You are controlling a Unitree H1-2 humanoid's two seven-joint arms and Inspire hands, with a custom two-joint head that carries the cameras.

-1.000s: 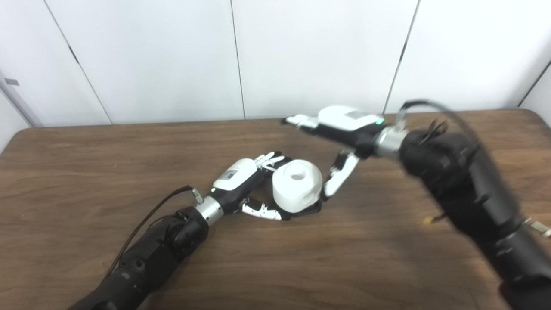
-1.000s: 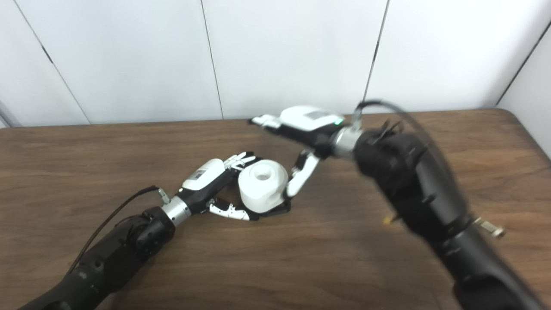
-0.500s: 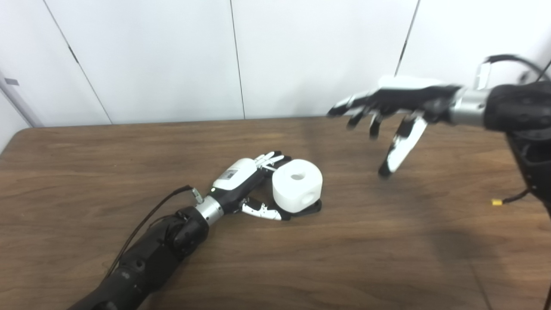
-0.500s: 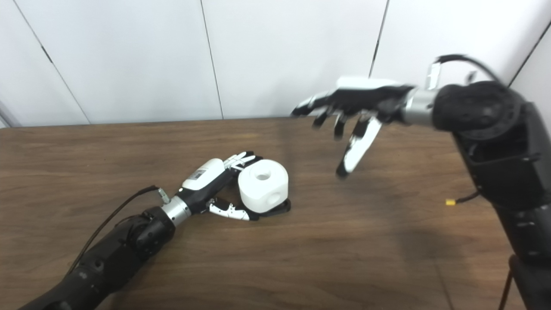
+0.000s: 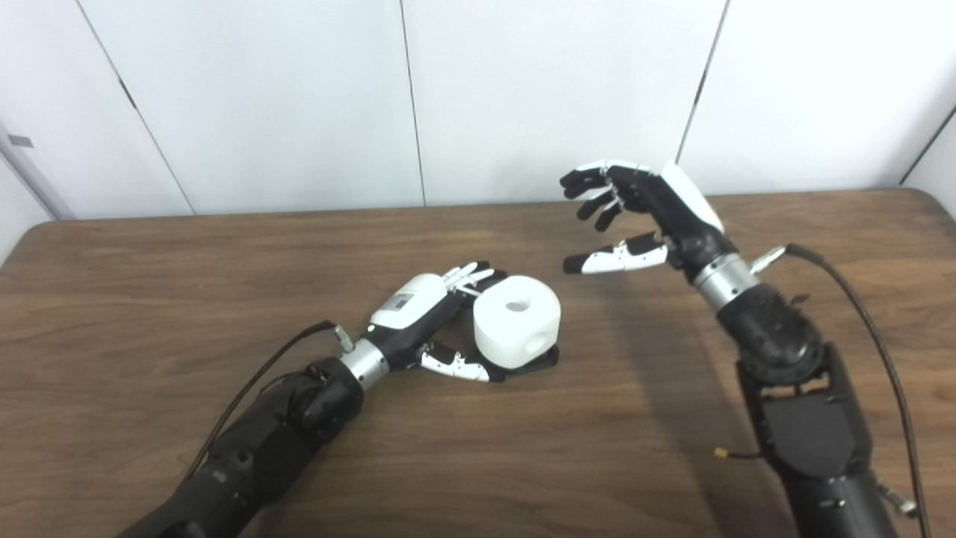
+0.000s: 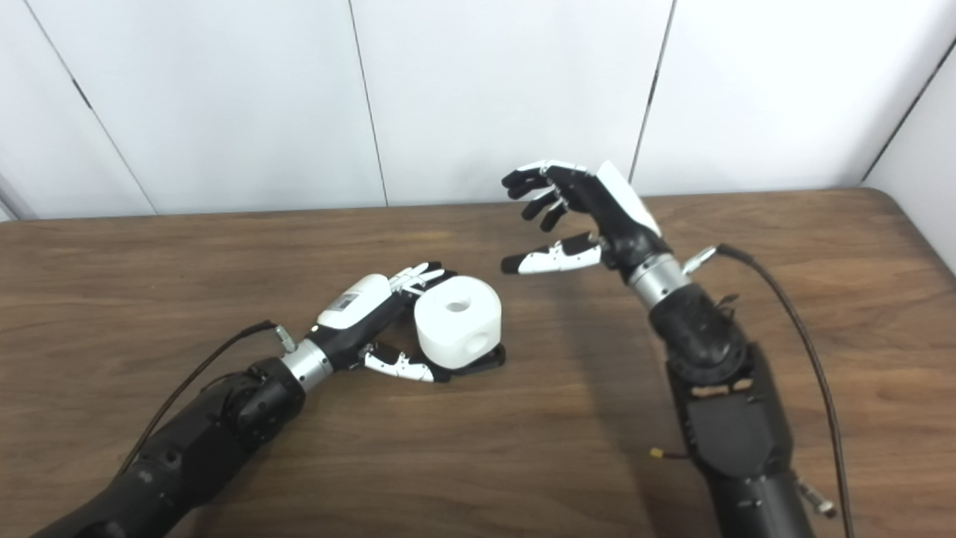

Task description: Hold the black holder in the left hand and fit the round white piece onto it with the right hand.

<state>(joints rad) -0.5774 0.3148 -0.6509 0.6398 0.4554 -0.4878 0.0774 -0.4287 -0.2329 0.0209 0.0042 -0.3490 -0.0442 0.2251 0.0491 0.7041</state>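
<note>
The round white piece with a hole in its top sits on the black holder, which rests on the table near its middle. My left hand lies on the table with its fingers and thumb closed around the holder and the piece. My right hand is open and empty, raised above the table to the right of the piece and apart from it. The same scene shows in the right eye view, with the white piece and right hand.
The brown wooden table runs to a white panelled wall behind. A black cable trails from my right wrist over the table's right side.
My right hand has let go of the white piece, swung up and to the right, then settled raised beside it. The left hand, holder and piece have not moved.
</note>
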